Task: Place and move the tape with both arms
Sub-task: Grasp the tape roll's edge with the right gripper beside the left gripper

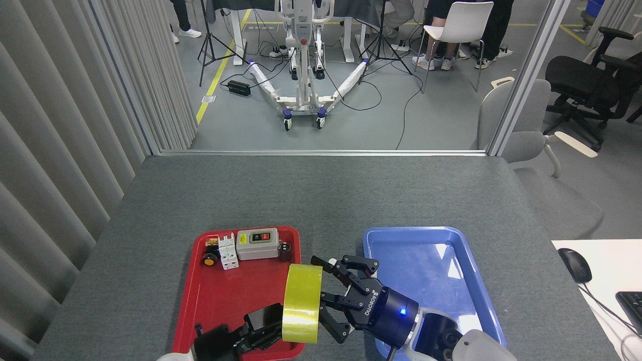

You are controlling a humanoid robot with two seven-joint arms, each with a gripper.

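- left gripper (273,328) is clamped on the tape (301,303), over the red tray (220,301)'s right edge
- right gripper (328,296), fingers spread, sits right beside the tape

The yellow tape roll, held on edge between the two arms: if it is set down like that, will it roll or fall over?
The tape roll is round and stands on its rim, so it would probably roll or tip flat. Its glossy face may slip in the left tool. The open right tool should grasp it firmly.
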